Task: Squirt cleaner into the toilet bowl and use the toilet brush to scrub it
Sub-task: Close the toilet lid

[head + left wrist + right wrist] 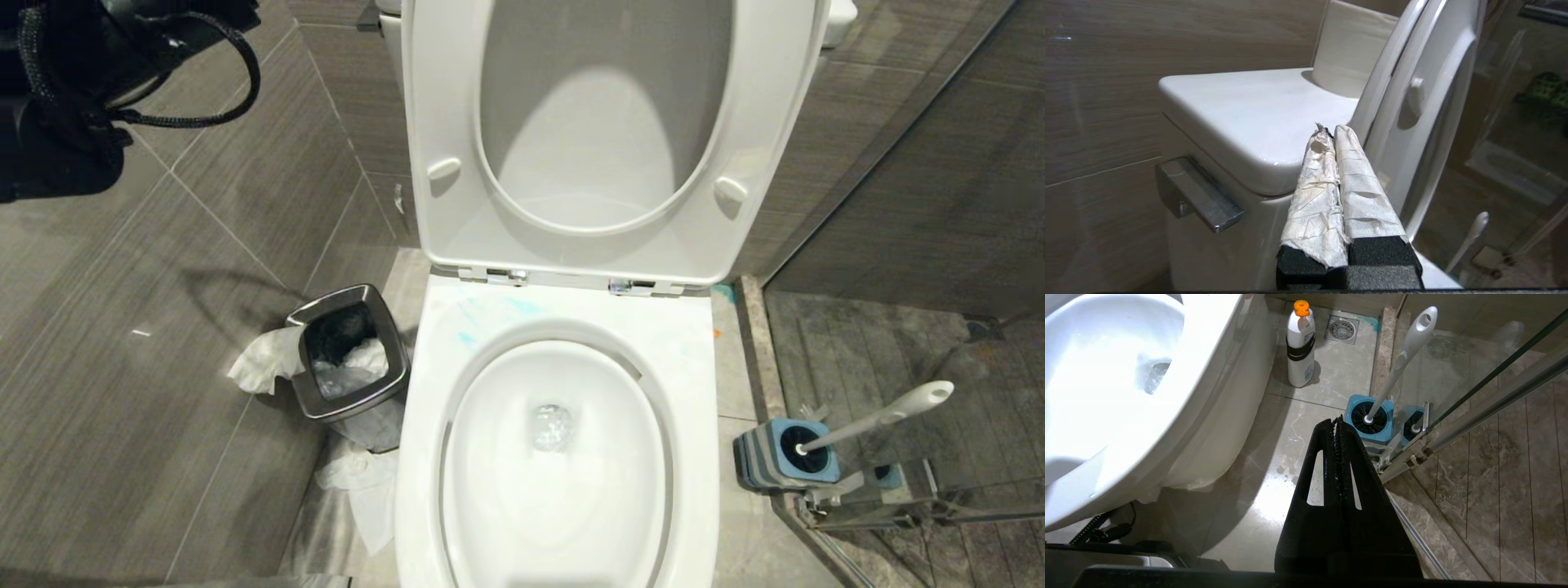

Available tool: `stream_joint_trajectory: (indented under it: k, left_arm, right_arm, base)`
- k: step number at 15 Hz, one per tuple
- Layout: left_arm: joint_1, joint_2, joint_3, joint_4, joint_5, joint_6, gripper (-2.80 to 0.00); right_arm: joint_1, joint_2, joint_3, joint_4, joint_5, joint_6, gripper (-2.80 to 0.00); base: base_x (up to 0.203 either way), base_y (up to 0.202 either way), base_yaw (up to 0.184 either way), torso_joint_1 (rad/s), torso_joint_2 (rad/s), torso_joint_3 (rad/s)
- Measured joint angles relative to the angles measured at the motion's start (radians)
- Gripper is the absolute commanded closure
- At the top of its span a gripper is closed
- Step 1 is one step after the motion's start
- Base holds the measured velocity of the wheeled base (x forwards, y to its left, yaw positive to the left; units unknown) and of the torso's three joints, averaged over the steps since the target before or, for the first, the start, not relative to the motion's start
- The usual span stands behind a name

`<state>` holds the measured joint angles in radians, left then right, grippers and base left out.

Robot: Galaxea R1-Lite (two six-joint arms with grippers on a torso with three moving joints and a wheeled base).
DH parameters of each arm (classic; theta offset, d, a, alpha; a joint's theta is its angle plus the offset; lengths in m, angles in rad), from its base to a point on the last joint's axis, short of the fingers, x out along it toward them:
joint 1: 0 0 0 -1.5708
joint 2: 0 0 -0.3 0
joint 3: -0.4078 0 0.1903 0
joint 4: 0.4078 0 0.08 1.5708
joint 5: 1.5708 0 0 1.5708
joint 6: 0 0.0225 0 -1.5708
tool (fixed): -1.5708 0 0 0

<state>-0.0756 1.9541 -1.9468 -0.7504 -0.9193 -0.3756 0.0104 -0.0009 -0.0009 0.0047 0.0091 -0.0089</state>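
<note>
Our left pincer (1331, 134), empty and pressed together, hangs beside the tank near the flush lever (1198, 192), while our right pincer (1337, 424), likewise together, hangs beside the toilet brush (1400, 359).

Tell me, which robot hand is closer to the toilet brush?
The right. The right gripper hangs shut well above the floor, close beside the toilet brush in its holder. The left gripper is shut, up by the tank, with the toilet between it and the brush.

glossy white ceramic toilet bowl (563, 490)
</note>
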Motion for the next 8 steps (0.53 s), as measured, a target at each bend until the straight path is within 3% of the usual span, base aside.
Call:
stream_joint_trajectory:
  k: [2, 5, 8]
  left_arm:
    - [-0.019, 0.018, 0.000, 0.000, 0.028, 0.040, 0.00]
    - [-0.053, 0.040, -0.001, -0.004, 0.140, 0.101, 0.00]
    - [-0.086, 0.049, -0.001, -0.003, 0.157, 0.104, 0.00]
  right_arm:
    - [0.000, 0.000, 0.000, 0.000, 0.000, 0.000, 0.00]
    - [0.000, 0.000, 0.000, 0.000, 0.000, 0.000, 0.00]
    - [0.000, 0.000, 0.000, 0.000, 0.000, 0.000, 0.00]
  base:
    - [0.000, 0.000, 0.000, 0.000, 0.00, 0.000]
    - [0.000, 0.000, 0.000, 0.000, 0.00, 0.000]
    - [0.000, 0.000, 0.000, 0.000, 0.00, 0.000]
